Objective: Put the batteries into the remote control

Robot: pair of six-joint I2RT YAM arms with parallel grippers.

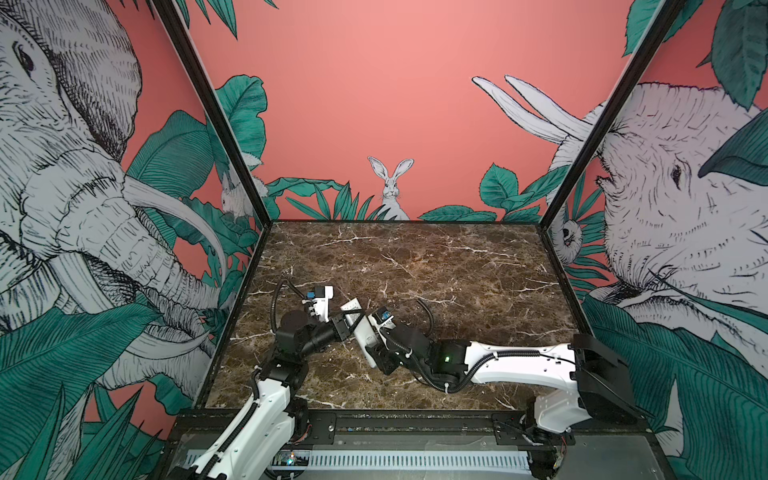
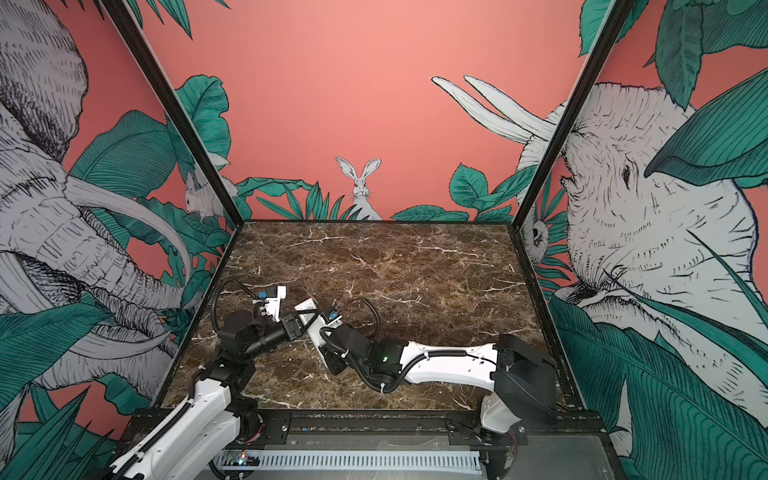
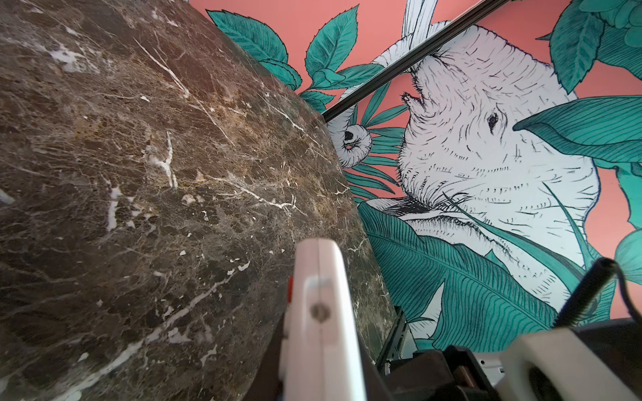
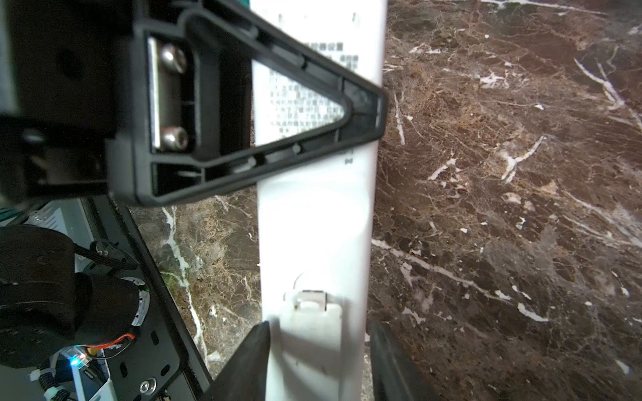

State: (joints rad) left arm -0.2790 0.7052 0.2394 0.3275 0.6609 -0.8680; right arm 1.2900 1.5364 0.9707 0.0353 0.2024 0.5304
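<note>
Holding point: the remote control (image 4: 316,225) is carried between both arms over the marble worktop (image 4: 503,208), with its plain back facing the right wrist camera. No part of it touches the stone.
Long axis: it runs straight out from the right fingers (image 4: 250,364) toward the left fingers (image 4: 361,100). In both top views it lies on a diagonal between the two wrists.
Cover end: the battery cover (image 4: 312,343) sits between the right fingers, with its latch (image 4: 312,300) just past their tips. The cover looks still fitted.
Far grip: the left fingers are clamped flat on the remote's faces, across the printed label (image 4: 309,97) and crosswise to the axis.
Near grip: the right fingers stand parted along the remote's two narrow edges. One is against an edge; a sliver of worktop shows between the other and the remote, so they are not pinching.
Cells: no batteries show in any view.
Nearer arm: the right, judged by the cover, since the latch lies directly ahead of its fingertips.
Coming move: probably working the cover off along the axis while the left steadies the remote.
Risk: held by one clamp only, the remote could pivot.
</note>
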